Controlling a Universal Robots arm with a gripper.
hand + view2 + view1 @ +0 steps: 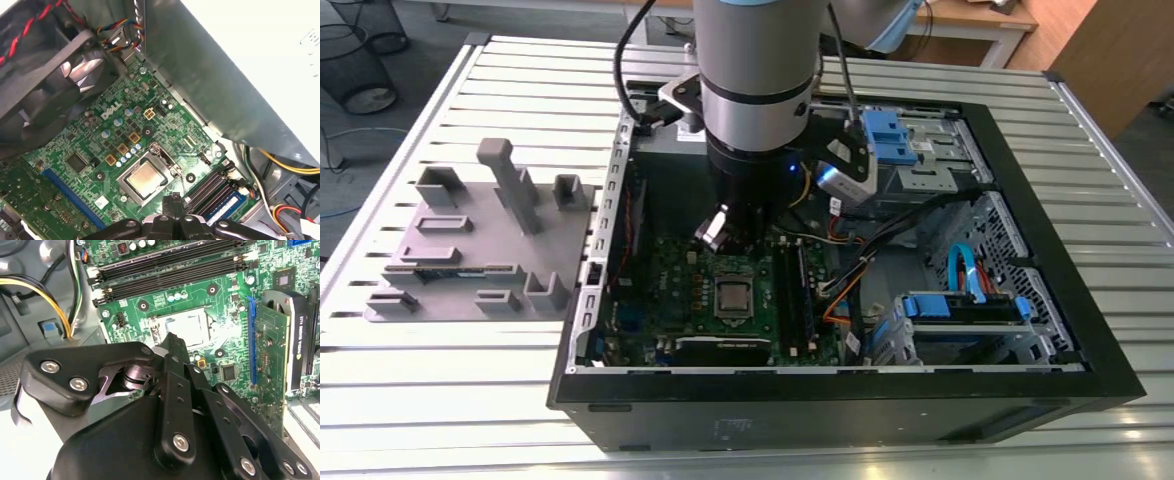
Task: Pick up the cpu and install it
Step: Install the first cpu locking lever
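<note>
The cpu (144,179) lies flat in its socket on the green board (75,150), square, with no long side to line up on. The gripper (172,204) hangs above it inside the computer case (1067,230) — fingers drawn together on nothing, tips just off the chip's edge nearest the memory slots (212,192)
</note>
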